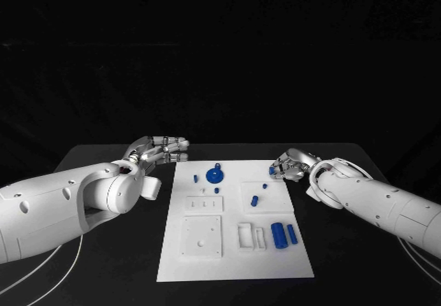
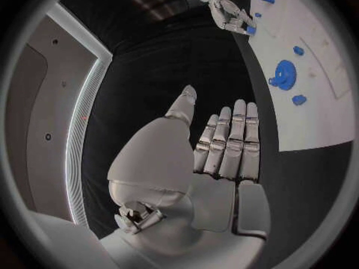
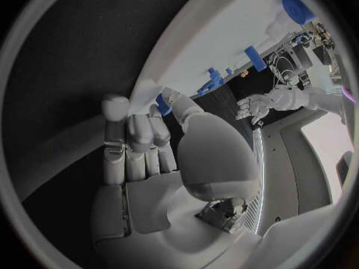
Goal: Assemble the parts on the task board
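Note:
The white task board (image 1: 179,268) lies in the middle of the table. On it are a blue gear (image 1: 216,175), several small blue parts such as one (image 1: 255,201) near the middle, and two blue cylinders (image 1: 285,234) by a white holder. My right hand (image 1: 292,166) is at the board's far right corner, pinching a small blue part (image 1: 274,169) between thumb and fingers; the right wrist view shows that part (image 3: 162,105) at the fingertips, by the board's edge (image 3: 224,36). My left hand (image 1: 158,152) hovers flat and open off the board's far left corner, holding nothing (image 2: 221,152).
White raised blocks (image 1: 203,236) and a white slotted plate (image 1: 205,204) sit on the board's near left half. Black table (image 1: 368,280) surrounds the board. White cables (image 1: 55,268) trail under my left arm.

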